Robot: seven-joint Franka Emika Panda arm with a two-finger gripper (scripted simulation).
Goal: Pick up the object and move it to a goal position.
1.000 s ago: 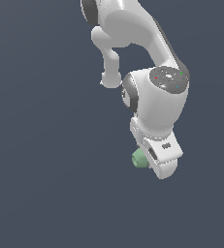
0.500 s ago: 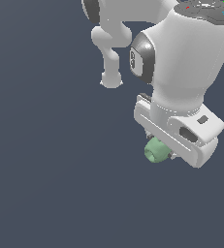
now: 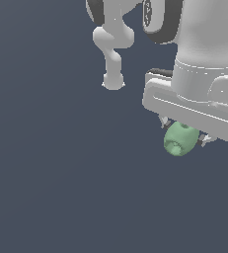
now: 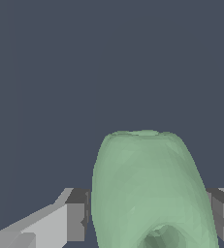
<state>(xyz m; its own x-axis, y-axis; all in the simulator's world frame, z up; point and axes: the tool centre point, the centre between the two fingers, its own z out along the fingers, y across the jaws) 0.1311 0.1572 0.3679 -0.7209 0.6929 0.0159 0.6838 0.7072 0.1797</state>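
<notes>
The gripper point(image 3: 184, 132) clamps its jaws on the pale green object point(image 3: 180, 139); only plain dark grey background surrounds them; nothing obstructs.

Behind everything there is only one plain surface point(image 3: 51, 188), dark blue-grey and flat in colour, with no marks, lines or edges on it. In the exterior view it fills the whole picture from side to side. In the wrist view the same dark blue-grey surface point(image 4: 45, 87) is seen. Whether it is a floor or a bench, I cannot tell.
</notes>
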